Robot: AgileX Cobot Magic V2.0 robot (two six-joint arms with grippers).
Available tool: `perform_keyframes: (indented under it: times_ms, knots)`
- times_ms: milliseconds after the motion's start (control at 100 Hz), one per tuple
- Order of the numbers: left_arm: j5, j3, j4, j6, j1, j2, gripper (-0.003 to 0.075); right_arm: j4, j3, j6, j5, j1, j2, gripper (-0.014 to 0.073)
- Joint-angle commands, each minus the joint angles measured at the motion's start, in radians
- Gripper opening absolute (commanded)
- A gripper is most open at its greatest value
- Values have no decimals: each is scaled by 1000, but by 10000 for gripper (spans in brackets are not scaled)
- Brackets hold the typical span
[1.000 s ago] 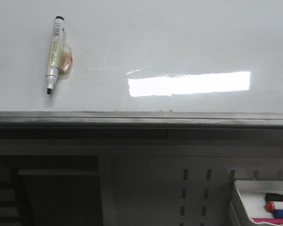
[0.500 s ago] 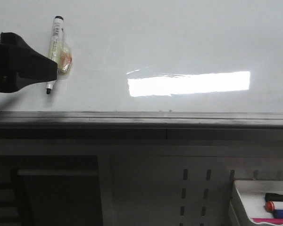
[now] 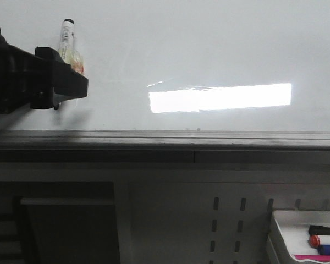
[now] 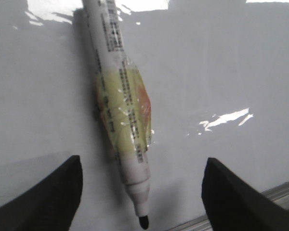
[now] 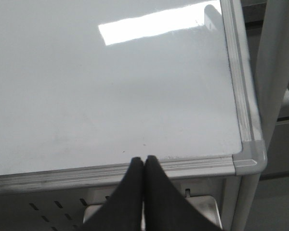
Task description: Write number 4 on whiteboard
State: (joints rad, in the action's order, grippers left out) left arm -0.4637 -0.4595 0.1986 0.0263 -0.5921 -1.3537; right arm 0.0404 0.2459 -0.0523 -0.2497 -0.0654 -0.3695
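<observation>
Here the marker pen (image 4: 123, 120) lies flat on the whiteboard (image 3: 209, 49), between the left gripper's (image 4: 142, 192) spread fingers, long axis running away from them, tip nearest. Right gripper (image 5: 144, 166): fingers together, well apart.

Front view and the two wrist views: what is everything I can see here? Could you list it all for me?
whiteboard: one, glossy white with a grey edge rail, lying flat, filling most of each view; bright rectangular glare on it, no writing visible.
marker pen: one, white barrel, black tip uncapped, yellowish tape round its middle; lying on the board's left part.
marker tray: one, white, lower right, below the board's edge.
markers in the tray: at least three, black, red and blue ends showing.
perforated panel: one, grey, under the board.
left gripper: one, black, open, fingers either side of the pen.
right gripper: one, black, shut, over the board's near right corner.
</observation>
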Motion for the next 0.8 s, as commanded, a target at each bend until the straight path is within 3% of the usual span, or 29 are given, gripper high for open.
perform_keyframes:
  times_ms: [0, 150, 350, 620, 790]
  knots:
    - [-96, -30, 12, 12, -7, -2, 461, 2, 35, 3, 75, 0, -12, -64]
    - [-100, -32, 49, 12, -7, -29, 323, 9, 35, 3, 75, 0, -12, -64]
    - [-97, -32, 43, 12, -7, -26, -20, 32, 35, 3, 43, 0, -12, -64]
    - [25, -32, -91, 12, -11, 77, -20, 115, 199, 41, -131, 56, -35, -64]
    - [157, -30, -356, 12, -12, 250, -20, 178, 319, 125, -165, 199, -109, -64]
